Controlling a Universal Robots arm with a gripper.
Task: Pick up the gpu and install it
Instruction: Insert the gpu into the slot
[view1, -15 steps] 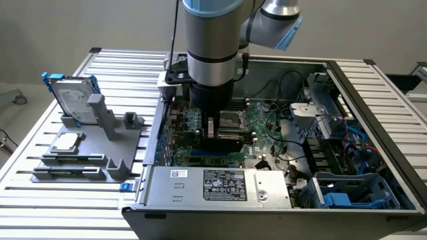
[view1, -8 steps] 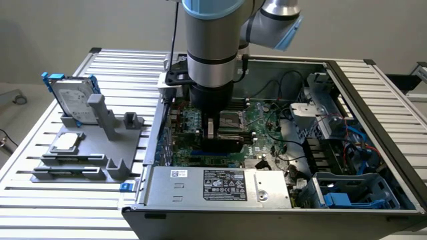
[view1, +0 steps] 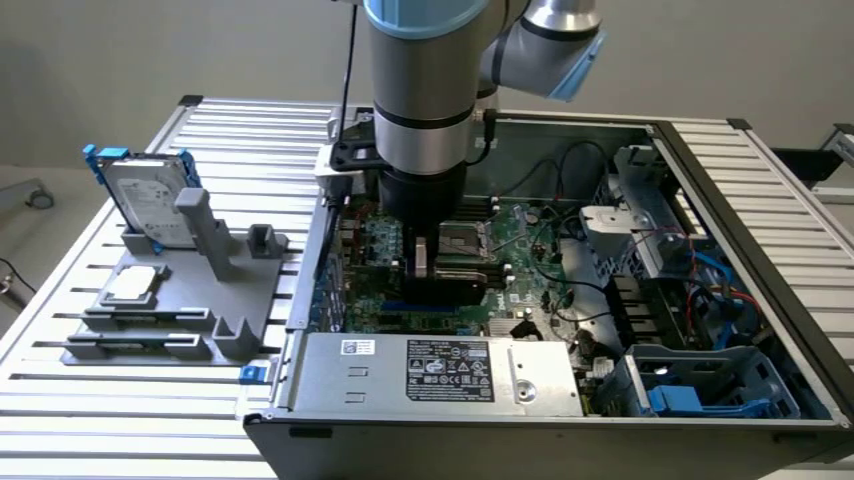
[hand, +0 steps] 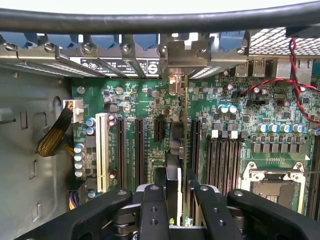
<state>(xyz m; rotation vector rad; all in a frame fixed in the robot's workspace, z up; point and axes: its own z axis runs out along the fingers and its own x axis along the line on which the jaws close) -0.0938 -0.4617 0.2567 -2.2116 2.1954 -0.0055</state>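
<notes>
The gpu (hand: 186, 125) stands on edge between my fingers (hand: 153, 200), seen as a thin green line running over the motherboard (hand: 240, 100). Its silver end bracket (hand: 186, 55) sits against the case's rear slot openings. My gripper (hand: 180, 192) is shut on the card. The card lines up with a slot beside the black expansion slots (hand: 129, 150); whether it is fully seated I cannot tell. In the exterior view my gripper (view1: 420, 262) reaches down into the open computer case (view1: 747, 230), low over the motherboard (view1: 534, 250), with the card's black cooler (view1: 447, 290) below it.
A silver hard drive in a blue frame (view1: 140, 195) stands on a grey fixture (view1: 200, 290) at the exterior view's left. The power supply (view1: 441, 370) borders the motherboard. A CPU socket (hand: 275, 185), red cables (hand: 300, 95) and a braided cable (hand: 52, 137) lie near the slots.
</notes>
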